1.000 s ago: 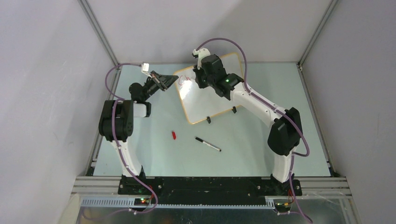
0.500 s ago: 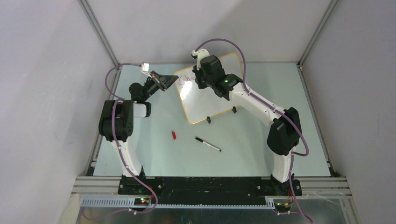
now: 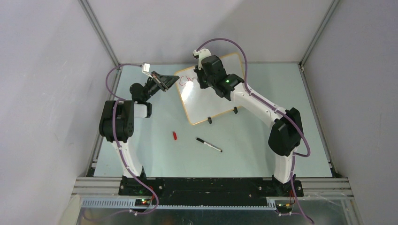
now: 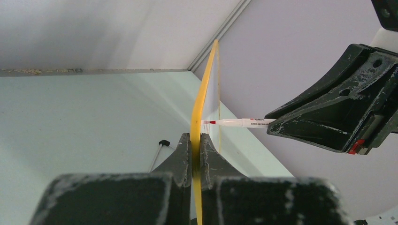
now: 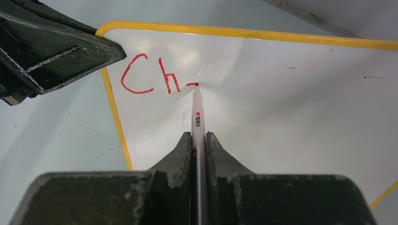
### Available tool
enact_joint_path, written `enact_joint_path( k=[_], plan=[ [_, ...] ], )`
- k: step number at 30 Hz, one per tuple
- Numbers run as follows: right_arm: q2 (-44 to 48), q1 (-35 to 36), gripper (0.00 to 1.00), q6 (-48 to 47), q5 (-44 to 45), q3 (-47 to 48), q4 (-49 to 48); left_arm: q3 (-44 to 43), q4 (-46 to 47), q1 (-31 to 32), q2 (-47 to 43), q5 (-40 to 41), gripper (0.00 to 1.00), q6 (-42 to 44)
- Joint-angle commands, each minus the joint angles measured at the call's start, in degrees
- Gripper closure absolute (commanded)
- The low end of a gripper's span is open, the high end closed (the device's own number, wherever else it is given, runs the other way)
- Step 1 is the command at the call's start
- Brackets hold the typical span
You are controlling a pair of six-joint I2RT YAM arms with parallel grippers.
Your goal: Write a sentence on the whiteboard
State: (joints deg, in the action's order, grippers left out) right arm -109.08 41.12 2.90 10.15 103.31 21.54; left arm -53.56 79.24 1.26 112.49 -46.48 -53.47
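**At the board's top left corner, a red tip on the white**

The right gripper (image 5: 199, 140) shows its fingers only to the two wrist cameras; from above they are hidden under the wrist. In that top view the sentence (image 3: 187, 78) is just a small red scrawl. Close up it reads "Ch" and a short dash, and the whiteboard (image 5: 291, 93) is cut off at the right.

Against a second ago, the right wrist has hardly moved. The left arm, the board, the black pen (image 3: 209, 144) and the red cap (image 3: 174, 136) on the table (image 3: 155, 159) lie as they did.

The right gripper is clamped on a red marker (image 5: 197, 112), whose tip touches the board at the dash, just right of the "h". The left gripper (image 4: 195, 140) is closed on the board's yellow rim, beside the "C".
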Motion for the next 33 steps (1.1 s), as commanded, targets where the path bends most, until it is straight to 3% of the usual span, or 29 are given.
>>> enact_joint_path(
  k=[1, 33],
  plan=[
    [0.0, -0.4, 1.0, -0.7, 2.5, 2.2, -0.9, 0.4, 1.1, 1.4, -2.2, -3.1, 1.0, 5.8],
    [-3.1, -0.8, 1.0, -1.1, -2.0, 6.4, 1.1, 0.2, 0.9, 1.7, -2.4, -3.2, 1.0, 6.1]
  ],
)
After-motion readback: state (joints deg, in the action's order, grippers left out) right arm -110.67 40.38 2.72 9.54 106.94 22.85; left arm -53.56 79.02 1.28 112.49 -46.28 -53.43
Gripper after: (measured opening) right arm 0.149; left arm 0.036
